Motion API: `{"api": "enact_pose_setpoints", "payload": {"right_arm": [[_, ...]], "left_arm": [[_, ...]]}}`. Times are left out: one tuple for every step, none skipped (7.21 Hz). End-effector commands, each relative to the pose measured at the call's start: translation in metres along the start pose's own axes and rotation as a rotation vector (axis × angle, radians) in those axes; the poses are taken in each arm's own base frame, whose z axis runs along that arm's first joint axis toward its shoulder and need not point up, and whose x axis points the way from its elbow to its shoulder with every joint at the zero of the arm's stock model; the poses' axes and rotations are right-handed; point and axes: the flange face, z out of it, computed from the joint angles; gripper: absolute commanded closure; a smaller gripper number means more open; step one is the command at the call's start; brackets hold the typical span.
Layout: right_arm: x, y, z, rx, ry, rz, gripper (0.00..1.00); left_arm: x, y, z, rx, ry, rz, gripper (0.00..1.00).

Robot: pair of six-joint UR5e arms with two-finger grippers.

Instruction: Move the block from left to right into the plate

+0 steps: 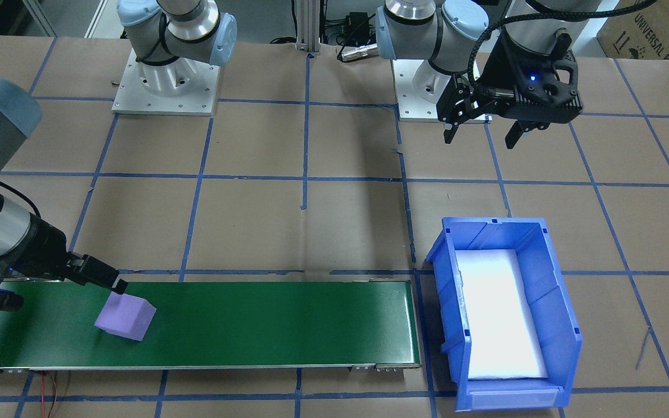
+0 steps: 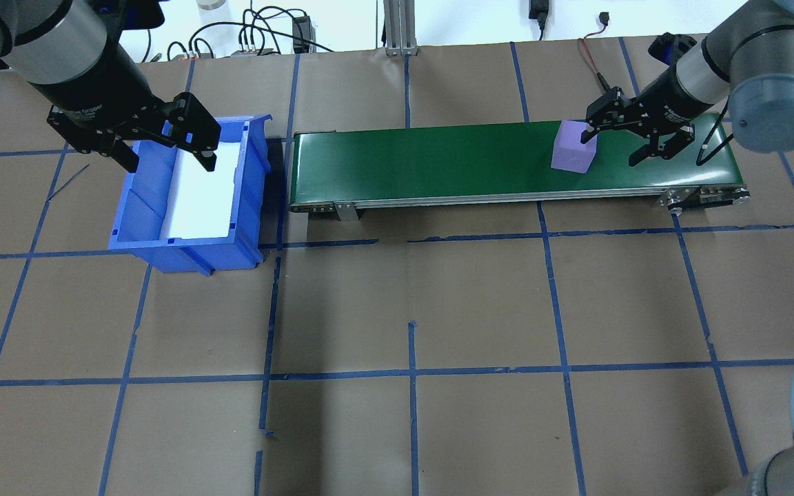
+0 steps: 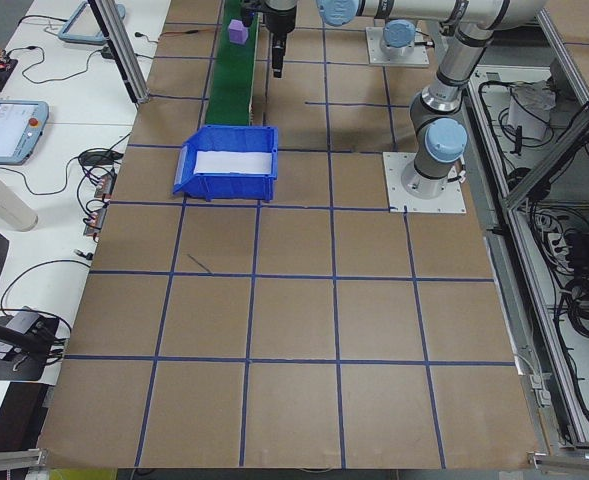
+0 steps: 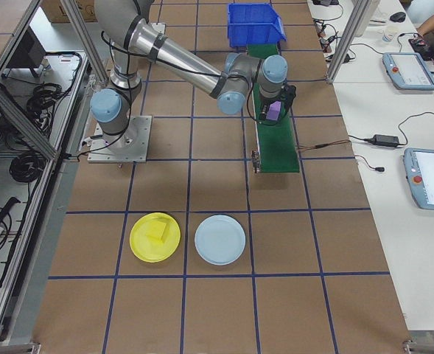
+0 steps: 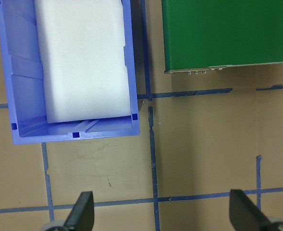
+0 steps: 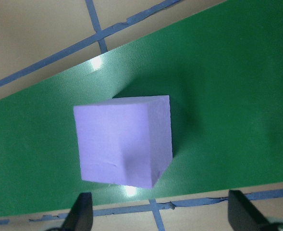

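Yellow plate [image 4: 155, 237] holds small yellow piece; blue bin [image 2: 190, 193] holds white foam. Purple block [image 1: 125, 316] on green belt [image 1: 253, 325]. My right gripper [image 2: 626, 138] and left gripper [image 2: 166, 153]: jaws open, empty.

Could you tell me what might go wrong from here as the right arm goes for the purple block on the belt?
The purple block sits off-centre beyond the open right gripper fingers, nearer one fingertip, so closing might push or twist it rather than pinch it squarely.

It also lies on the green belt, so a nudge could tip it off.

The yellow plate already holds a yellow piece and a pale blue plate lies beside it, so placement could go astray.
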Motion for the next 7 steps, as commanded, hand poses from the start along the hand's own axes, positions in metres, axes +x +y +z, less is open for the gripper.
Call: {"api": "enact_pose_setpoints", "payload": {"right_arm": [[0.003,-0.012,0.012,0.003,-0.011,0.061,0.0],[0.004,-0.024,0.015,0.028,-0.014,0.051,0.0],[0.007,-0.033,0.024,0.02,-0.012,0.043,0.0],[0.008,-0.039,0.026,0.027,-0.012,0.037,0.0],[0.011,-0.046,0.034,0.044,-0.013,0.031,0.0],[0.02,-0.053,0.056,0.043,-0.006,-0.004,0.0],[0.022,-0.053,0.056,0.044,0.017,-0.022,0.08]], "left_arm": [[0.0,0.0,0.0,-0.001,-0.001,-0.001,0.0],[0.0,0.0,0.0,-0.001,0.0,-0.001,0.0],[0.001,0.0,0.0,-0.001,0.003,-0.002,0.0],[0.001,0.0,0.0,0.001,0.005,-0.002,0.0],[0.001,0.0,0.0,0.001,0.008,-0.004,0.0],[0.0,0.0,0.0,0.001,0.008,-0.004,0.0],[0.001,0.0,0.0,0.001,0.008,-0.002,0.0]]}}
